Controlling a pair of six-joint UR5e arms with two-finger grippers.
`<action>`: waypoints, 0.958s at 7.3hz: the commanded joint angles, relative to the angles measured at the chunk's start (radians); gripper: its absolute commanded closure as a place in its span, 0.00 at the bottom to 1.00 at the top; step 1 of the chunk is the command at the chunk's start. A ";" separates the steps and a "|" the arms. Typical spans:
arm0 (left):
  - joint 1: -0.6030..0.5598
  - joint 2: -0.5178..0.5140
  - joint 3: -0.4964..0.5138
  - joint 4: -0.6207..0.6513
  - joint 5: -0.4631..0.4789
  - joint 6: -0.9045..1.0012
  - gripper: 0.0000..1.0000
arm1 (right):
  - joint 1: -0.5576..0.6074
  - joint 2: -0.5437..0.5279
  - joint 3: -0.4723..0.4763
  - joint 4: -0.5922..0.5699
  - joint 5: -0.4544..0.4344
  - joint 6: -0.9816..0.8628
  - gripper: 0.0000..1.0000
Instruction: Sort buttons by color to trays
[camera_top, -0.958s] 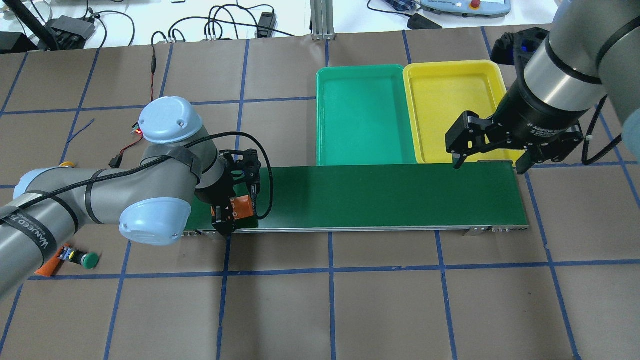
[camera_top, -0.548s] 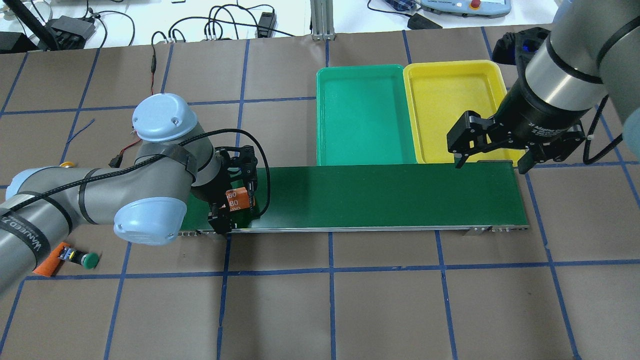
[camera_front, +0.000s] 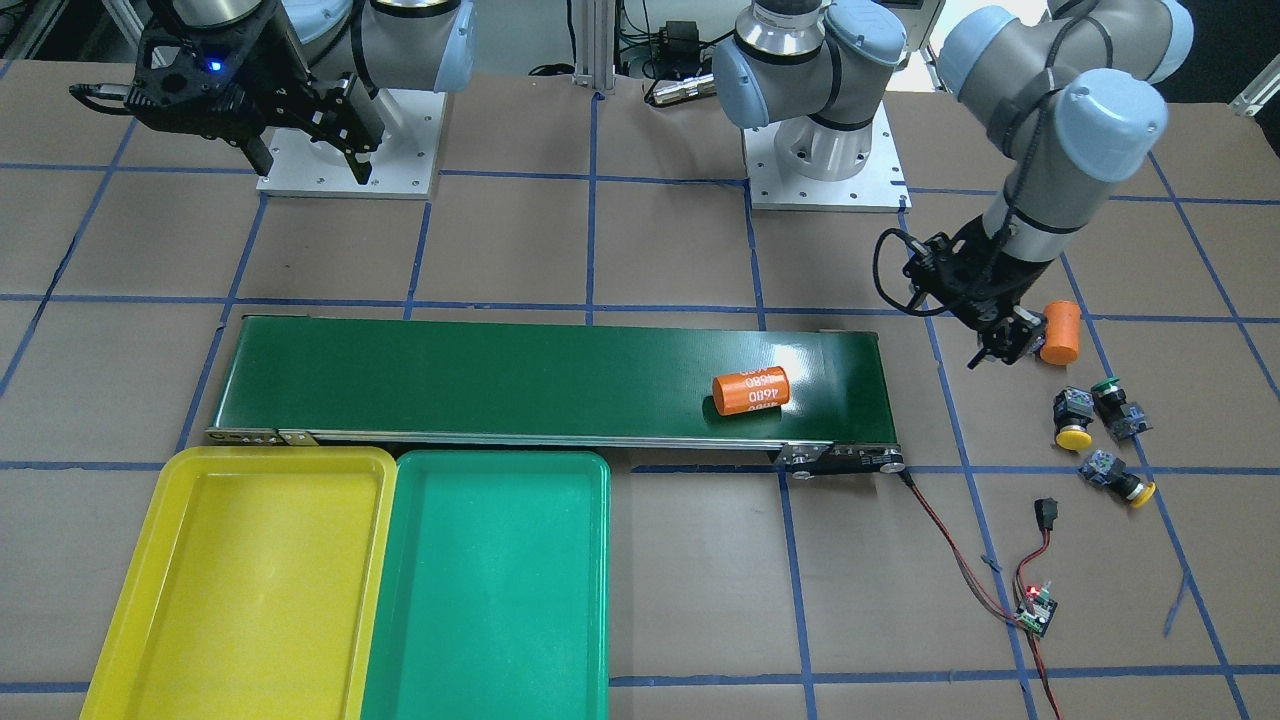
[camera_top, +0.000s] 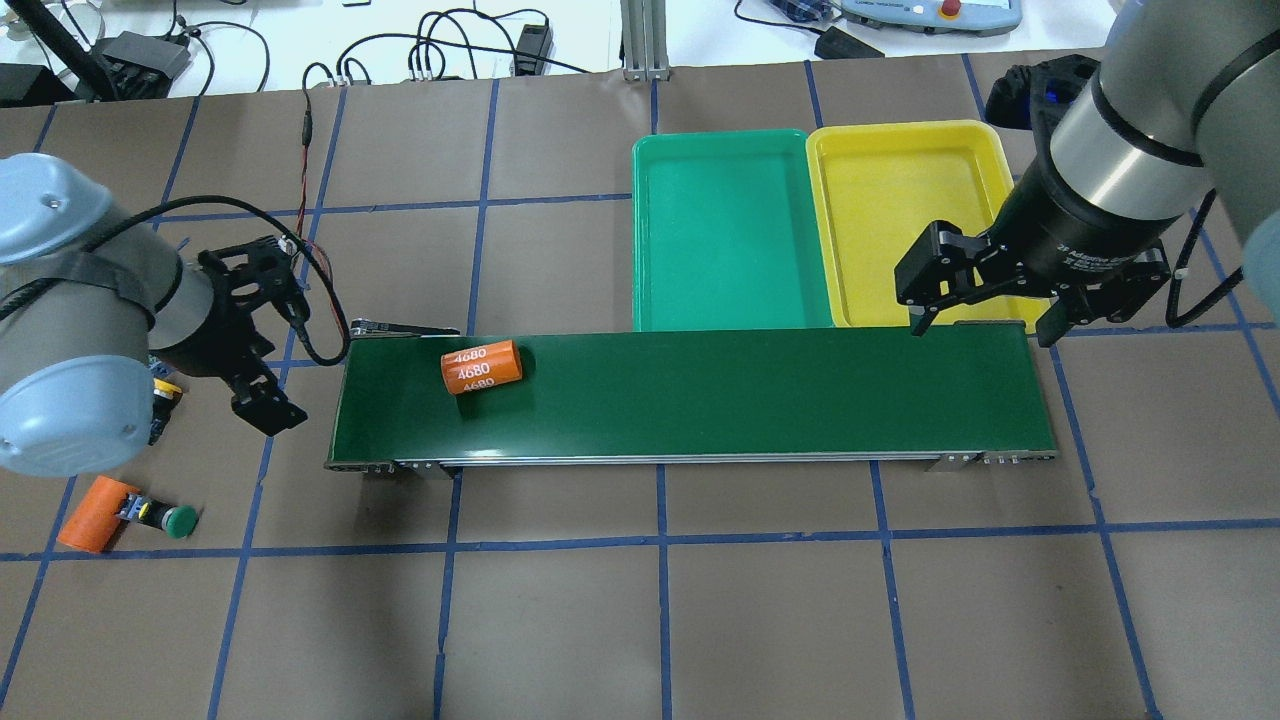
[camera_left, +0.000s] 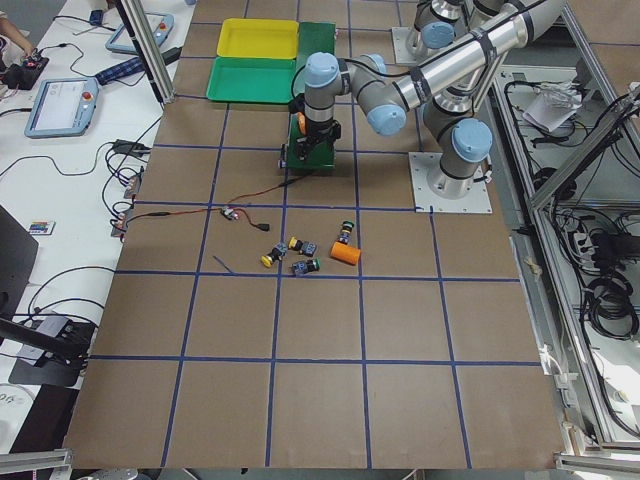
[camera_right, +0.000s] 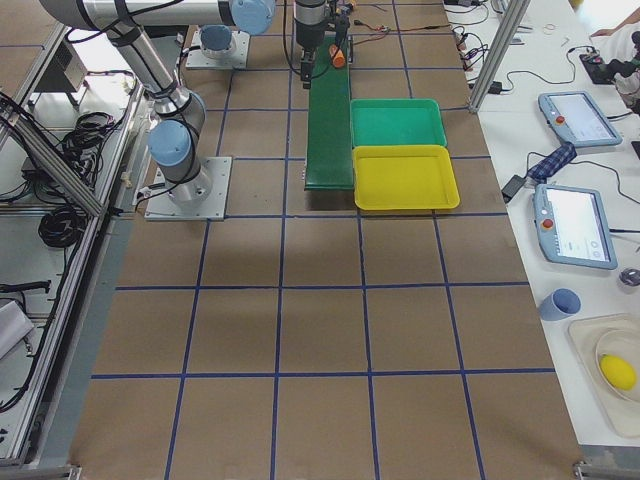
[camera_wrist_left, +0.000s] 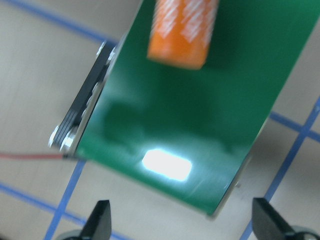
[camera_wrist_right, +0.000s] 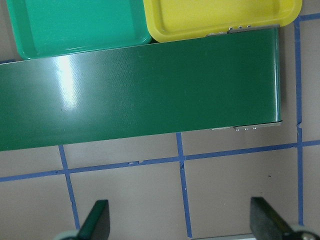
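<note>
Right now the left gripper (camera_wrist_left: 182, 220) is hovering just past one end of the long dark-green conveyor belt (camera_top: 750, 390), fingers spread wide and gripping nothing. The right gripper (camera_top: 980, 330) is hanging over the belt's other end, beside the shallow yellow plastic tray (camera_top: 900, 220), fingers also wide. The small yellow- and green-capped push buttons (camera_front: 1072, 432) are lying on the brown surface (camera_top: 760, 620) near the left gripper, well apart from both the yellow tray and the shallow green plastic tray (camera_top: 730, 230).

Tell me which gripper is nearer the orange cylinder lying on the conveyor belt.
Left. The left gripper sits just off the conveyor belt at the end where the orange cylinder lies; the right gripper hovers at the opposite end, near the yellow tray.
</note>
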 joint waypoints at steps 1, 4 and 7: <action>0.174 -0.043 -0.003 0.008 -0.002 -0.040 0.00 | 0.000 0.000 0.001 0.001 0.000 0.000 0.00; 0.397 -0.141 -0.005 0.059 -0.006 -0.091 0.00 | 0.000 0.000 0.004 0.002 -0.002 0.000 0.00; 0.481 -0.270 0.002 0.163 -0.008 0.038 0.00 | 0.000 -0.001 0.008 0.001 0.000 0.000 0.00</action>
